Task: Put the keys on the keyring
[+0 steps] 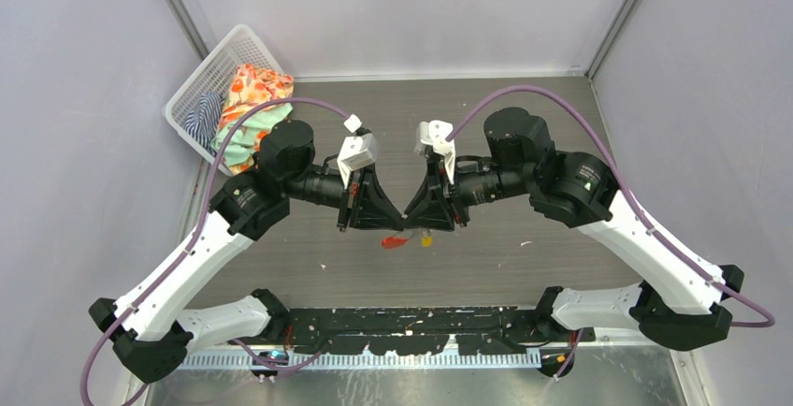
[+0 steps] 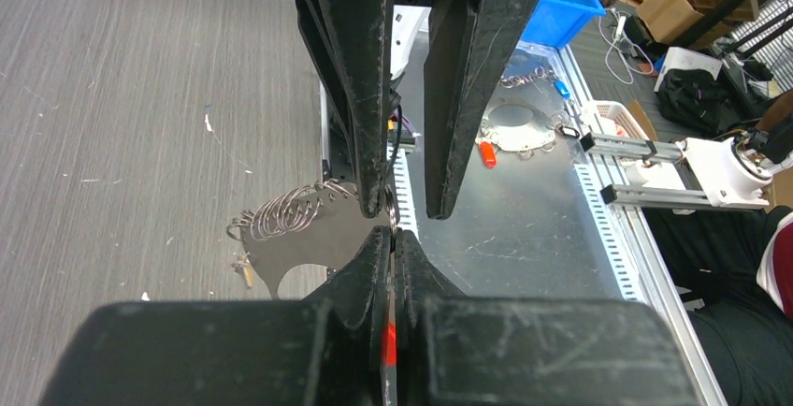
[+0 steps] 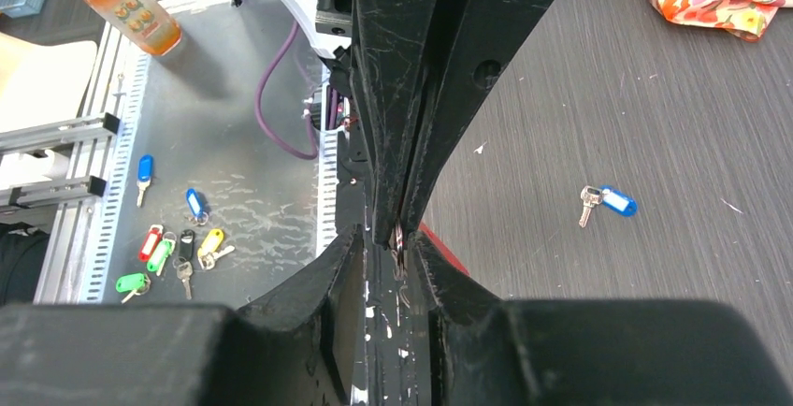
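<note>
Fingers (image 2: 360, 275) of the left gripper (image 2: 394, 242) are pressed together, and a thin strip of red tag (image 2: 388, 340) shows in the seam between them, so this gripper is clamped on the keyring (image 1: 394, 240). From above, the tag hangs just under the point where the two grippers meet tip to tip over the table (image 1: 524, 125).

The right gripper (image 2: 407, 211) faces the left one head-on. Its jaws stand apart, with bare background showing through the gap, and nothing can be seen pinched between them. A small loop of grey metal sits against the inner face of one of its fingers, right above the keyring's clamped tag. In the right wrist view the left gripper's closed tips reach into the space between the right gripper's own fingers, where a bit of metal and a red edge show.

The yellow key (image 1: 426, 239) is just beside the keyring, on the right arm's side and below the right gripper's tip. Whether it hangs or lies on the table cannot be told. The blue key (image 3: 612, 200) lies flat on the table well apart from the keyring, on the side away from the arm bases.

Far from the keyring, toward the back left corner, a white basket (image 1: 210, 88) holds a floral cloth (image 1: 257, 88) and a striped cloth (image 1: 201, 116). The keyring's bundle of rings (image 2: 285, 211) hangs with its metal plate from the left gripper.
</note>
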`<state>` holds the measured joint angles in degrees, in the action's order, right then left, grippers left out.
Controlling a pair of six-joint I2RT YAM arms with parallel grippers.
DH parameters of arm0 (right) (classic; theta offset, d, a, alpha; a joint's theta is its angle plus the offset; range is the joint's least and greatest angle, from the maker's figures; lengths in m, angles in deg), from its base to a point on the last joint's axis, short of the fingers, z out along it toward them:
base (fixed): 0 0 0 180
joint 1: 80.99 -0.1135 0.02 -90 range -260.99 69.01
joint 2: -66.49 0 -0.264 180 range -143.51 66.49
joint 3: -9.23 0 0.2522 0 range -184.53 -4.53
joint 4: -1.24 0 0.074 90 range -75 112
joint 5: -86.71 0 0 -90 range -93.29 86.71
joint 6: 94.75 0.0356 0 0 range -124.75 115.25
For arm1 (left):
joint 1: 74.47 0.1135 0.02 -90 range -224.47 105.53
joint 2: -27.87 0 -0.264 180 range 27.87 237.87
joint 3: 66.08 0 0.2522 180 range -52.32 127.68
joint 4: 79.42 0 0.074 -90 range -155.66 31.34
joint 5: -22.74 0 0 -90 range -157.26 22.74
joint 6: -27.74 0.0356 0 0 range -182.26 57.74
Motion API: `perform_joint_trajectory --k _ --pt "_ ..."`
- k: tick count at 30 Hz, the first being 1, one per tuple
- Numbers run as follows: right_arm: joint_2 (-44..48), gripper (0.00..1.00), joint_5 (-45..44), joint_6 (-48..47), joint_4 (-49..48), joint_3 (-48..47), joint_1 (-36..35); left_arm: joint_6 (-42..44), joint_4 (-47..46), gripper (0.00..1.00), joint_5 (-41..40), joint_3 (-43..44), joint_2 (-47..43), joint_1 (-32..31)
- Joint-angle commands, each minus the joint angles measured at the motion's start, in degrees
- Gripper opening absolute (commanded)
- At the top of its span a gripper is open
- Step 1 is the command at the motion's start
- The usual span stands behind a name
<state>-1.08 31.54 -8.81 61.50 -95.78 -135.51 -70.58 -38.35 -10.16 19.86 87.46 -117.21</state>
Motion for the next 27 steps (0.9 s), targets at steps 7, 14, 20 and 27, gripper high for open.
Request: perform_joint_trajectory --k 7,14,20,27 --pt "-1.6 0.13 1.7 -2.4 1.4 -3.3 0.2 0.0 -1.9 0.0 2.1 0.1 -0.9 0.1" --pt "1.8 0.01 -1.5 -1.8 -3.6 -0.1 0.4 0.2 -0.8 0.28 1.6 -0.1 -1.4 0.1" --pt "6.6 0.01 -0.5 0.9 -9.6 5.4 0.9 12.0 9.4 0.45 -0.4 3.5 -1.8 0.6" --pt "9.1 0.01 0.0 3.9 -15.2 10.1 0.8 9.7 2.1 0.38 -1.3 1.5 -1.8 1.4"
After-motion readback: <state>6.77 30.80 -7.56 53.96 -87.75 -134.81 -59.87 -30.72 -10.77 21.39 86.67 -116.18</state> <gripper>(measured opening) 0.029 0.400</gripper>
